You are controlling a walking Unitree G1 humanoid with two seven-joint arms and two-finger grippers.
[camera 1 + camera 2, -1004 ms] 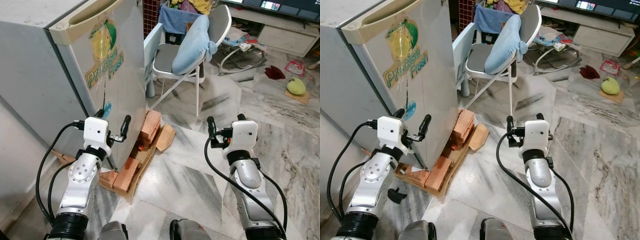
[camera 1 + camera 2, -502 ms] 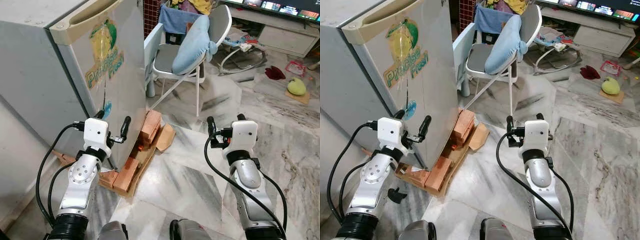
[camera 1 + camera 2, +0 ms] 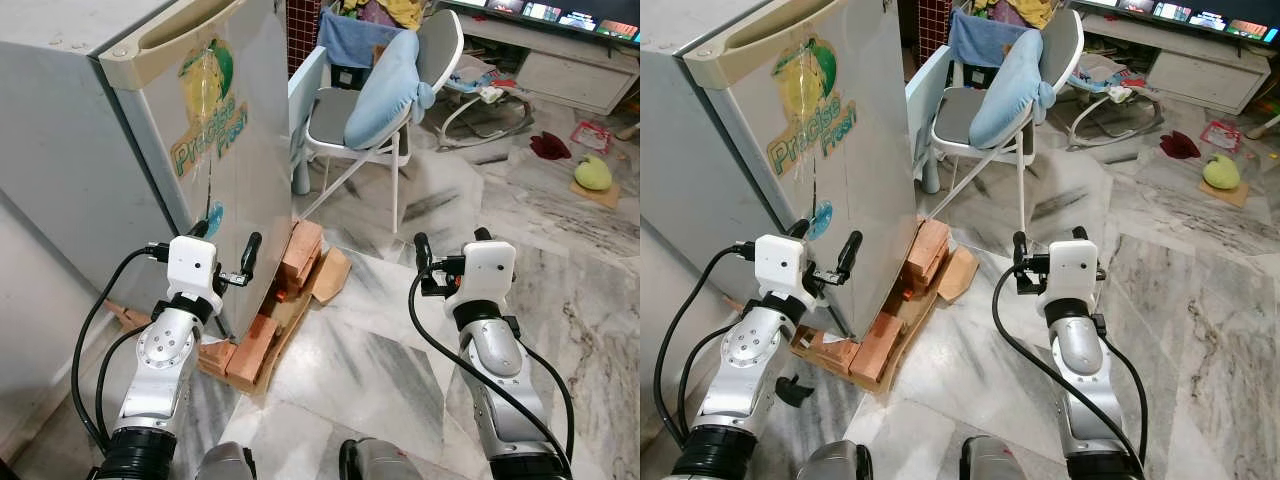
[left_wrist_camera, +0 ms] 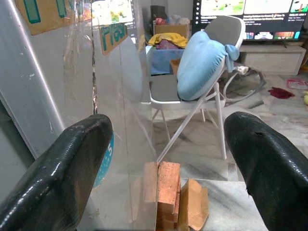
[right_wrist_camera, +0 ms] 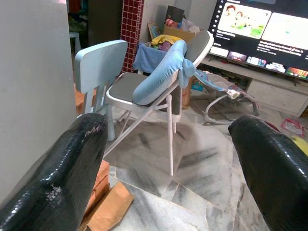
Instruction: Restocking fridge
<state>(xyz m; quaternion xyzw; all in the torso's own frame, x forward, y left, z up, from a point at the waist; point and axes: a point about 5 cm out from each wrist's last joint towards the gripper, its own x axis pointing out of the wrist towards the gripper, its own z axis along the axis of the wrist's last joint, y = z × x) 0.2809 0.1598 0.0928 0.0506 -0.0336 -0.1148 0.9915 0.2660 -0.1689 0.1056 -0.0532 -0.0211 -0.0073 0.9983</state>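
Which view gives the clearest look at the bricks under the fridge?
The right eye view: the bricks show as a full row propping up the fridge, from corner to corner. The left eye view shows much the same row. The left wrist view shows just the end stack up close, and the right wrist view catches a sliver beside cardboard.

Almost nothing differs across the last second. The whole scene sat a touch differently in both eye views one second ago and has since settled, which is a small shift of the head camera, not of any object. Over the last half second the views match. The left end effector [image 3: 228,246], fingers spread, keeps its place beside the closed silver-grey fridge door [image 3: 235,140], and the right end effector [image 3: 452,242], fingers also spread, keeps its place above the marble floor [image 3: 370,360].
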